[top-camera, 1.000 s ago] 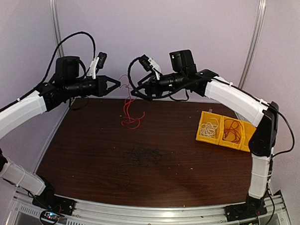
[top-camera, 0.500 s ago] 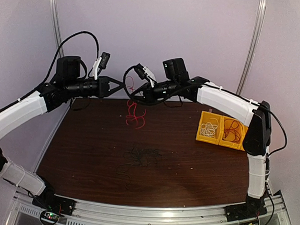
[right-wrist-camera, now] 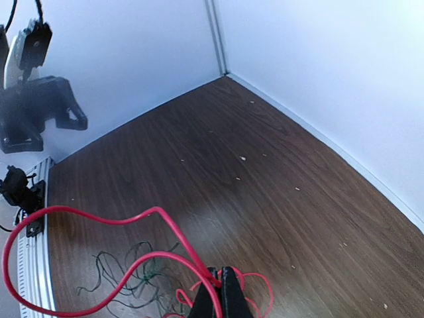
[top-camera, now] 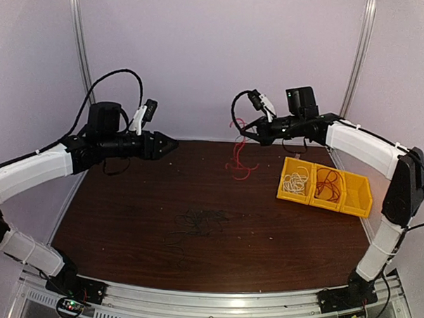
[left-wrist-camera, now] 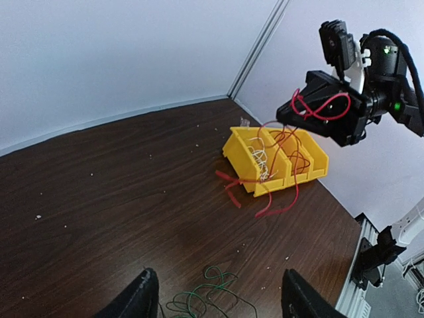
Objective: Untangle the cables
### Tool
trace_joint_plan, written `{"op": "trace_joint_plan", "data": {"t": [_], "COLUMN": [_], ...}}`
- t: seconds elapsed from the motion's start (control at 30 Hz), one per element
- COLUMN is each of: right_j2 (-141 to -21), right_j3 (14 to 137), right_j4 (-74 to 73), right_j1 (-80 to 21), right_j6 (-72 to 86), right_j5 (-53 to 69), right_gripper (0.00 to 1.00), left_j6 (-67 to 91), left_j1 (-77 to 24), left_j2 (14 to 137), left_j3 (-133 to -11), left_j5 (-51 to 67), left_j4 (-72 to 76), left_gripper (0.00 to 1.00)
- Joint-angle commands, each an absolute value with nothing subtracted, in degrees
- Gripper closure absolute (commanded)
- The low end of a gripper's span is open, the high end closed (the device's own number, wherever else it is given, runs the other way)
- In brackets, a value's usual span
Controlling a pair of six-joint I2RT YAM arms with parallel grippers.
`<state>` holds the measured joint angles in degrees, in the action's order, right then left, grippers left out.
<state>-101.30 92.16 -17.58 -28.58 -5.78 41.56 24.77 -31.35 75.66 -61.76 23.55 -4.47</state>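
1. No readable text, brand, number or sign in any view.
2. Bins (top-camera: 358,200): no legible label.
3. Left arm (top-camera: 35,172), right arm (top-camera: 357,143): any marking too small or blurred to read.
4. Tabletop (top-camera: 125,211): no legible print.

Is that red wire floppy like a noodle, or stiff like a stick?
Probably floppy: the red cable hangs in loose curls and loops from the right gripper, not in a straight line. It is likely light, since a pinch at one spot holds it all up. Those loops might snag on things.
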Motion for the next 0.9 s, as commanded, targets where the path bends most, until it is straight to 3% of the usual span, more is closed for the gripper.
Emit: {"op": "trace_joint_plan", "data": {"t": [0.0, 0.43, 0.87], "right_j2": [-94.91, -85.3, -88.6], "right_j3": [85.82, 78.66, 74.01], "right_j4": [-17.11, -27.19, -28.9], "right_j1": [-20.68, 2.66, 13.04], "right_j6": [-7.26, -14.33, -20.52], "right_j5": [39.89, 38.2, 37.14], "right_gripper": [1.0, 1.0, 1.0], "left_j6": [24.63, 23.43, 23.59], "left_j1": [-31.64, -31.64, -31.64], "left_j2": [76.5, 79.45, 79.94], "left_j3": [-59.1, -56.66, -55.42], "left_j5": [22.04, 21.08, 20.51], "left_j4": [2.06, 4.73, 5.76], "left_gripper": [0.35, 0.36, 0.36]}}
